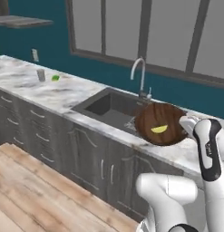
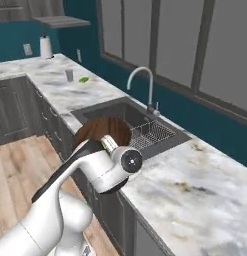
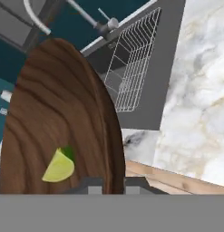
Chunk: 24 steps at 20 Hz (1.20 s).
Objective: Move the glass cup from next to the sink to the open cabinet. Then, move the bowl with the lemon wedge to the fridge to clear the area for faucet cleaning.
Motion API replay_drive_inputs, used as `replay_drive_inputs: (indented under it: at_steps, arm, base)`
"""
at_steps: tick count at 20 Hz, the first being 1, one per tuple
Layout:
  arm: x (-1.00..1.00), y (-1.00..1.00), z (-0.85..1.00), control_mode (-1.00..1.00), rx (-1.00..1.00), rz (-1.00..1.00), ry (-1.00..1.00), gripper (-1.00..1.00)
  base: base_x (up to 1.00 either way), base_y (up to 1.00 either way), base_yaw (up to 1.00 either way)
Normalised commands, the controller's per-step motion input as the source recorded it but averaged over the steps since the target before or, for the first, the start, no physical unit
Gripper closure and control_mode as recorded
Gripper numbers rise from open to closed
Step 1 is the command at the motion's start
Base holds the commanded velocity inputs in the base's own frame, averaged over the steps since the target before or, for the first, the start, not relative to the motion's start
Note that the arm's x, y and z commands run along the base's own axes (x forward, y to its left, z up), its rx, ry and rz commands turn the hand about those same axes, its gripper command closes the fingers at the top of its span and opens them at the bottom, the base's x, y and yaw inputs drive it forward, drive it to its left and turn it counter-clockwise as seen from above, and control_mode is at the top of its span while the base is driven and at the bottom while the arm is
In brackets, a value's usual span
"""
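Observation:
My gripper (image 1: 183, 122) is shut on the rim of a dark wooden bowl (image 1: 159, 123), which hangs tilted on edge above the sink's near right corner. A yellow lemon wedge (image 1: 159, 129) lies inside it. In the hand view the bowl (image 3: 59, 122) and its wedge (image 3: 59, 167) fill the left side, with my gripper (image 3: 109, 185) clamped on the rim. The glass cup (image 1: 41, 74) stands upright far left on the counter, away from the dark sink (image 1: 106, 106) and the faucet (image 1: 139, 74). The fridge and the open cabinet are out of view.
A small green piece (image 1: 55, 78) lies beside the cup. A wire rack (image 2: 152, 134) sits in the sink's right half. A grey shelf (image 2: 60, 21) hangs on the teal wall above a paper towel roll (image 2: 45, 47). Marble counter (image 2: 195, 185) stretches right; drawer units (image 1: 36, 131) stand below.

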Motion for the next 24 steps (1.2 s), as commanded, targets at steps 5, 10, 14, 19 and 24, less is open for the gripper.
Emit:
replay_drive_inputs:
  at_steps: [5, 10, 14, 19, 24]
  arm:
    - [0.00, 0.00, 0.00, 1.00, 0.00, 0.00, 0.00, 1.00]
    - [0.00, 0.00, 0.00, 1.00, 0.00, 0.00, 0.00, 1.00]
    - [0.00, 0.00, 0.00, 1.00, 0.00, 0.00, 0.00, 1.00]
    - [0.00, 0.00, 0.00, 1.00, 0.00, 0.00, 0.00, 1.00]
    - [0.00, 0.00, 0.00, 1.00, 0.00, 0.00, 0.00, 1.00]
  base:
    - [-0.08, 0.00, 1.00]
    - [-0.11, 0.00, 0.98]
    - [-0.27, 0.03, 0.91]
    - [-0.31, 0.22, 0.79]
    - [-0.11, 0.15, 0.89]
